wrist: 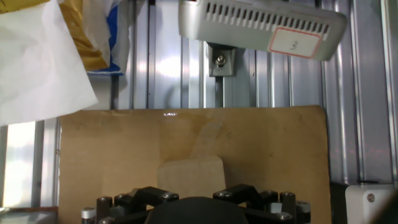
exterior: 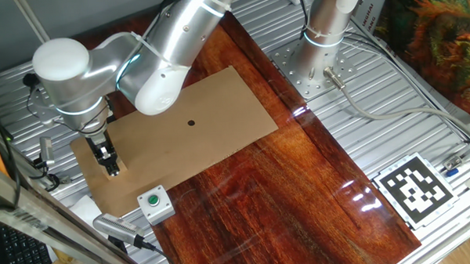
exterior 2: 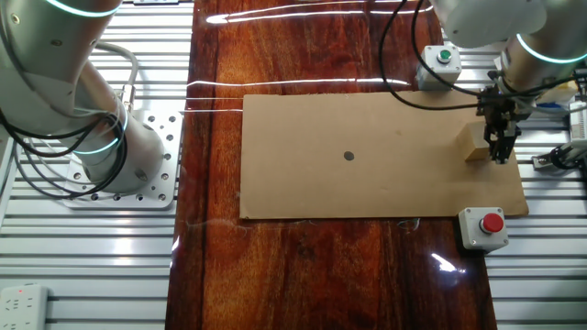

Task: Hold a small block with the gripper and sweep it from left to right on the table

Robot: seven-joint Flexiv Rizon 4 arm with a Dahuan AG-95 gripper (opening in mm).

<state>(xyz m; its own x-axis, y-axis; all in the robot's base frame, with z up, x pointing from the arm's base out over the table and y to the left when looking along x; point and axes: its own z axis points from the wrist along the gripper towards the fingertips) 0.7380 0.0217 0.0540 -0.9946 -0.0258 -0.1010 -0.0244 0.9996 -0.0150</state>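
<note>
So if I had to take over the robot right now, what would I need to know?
Gripper: down at the small block, at one end of the tan board. Whether its jaws are shut on the block cannot be told; in the hand view the block sits just ahead of the hand.
Where things are: the board lies on the table, its black dot mid-board. The green button box and red button box sit on either side of the gripper's end.
Done: gripper is at the block.
Left: get a hold, if it hasn't one already, then probably sweep the block across the board.
</note>
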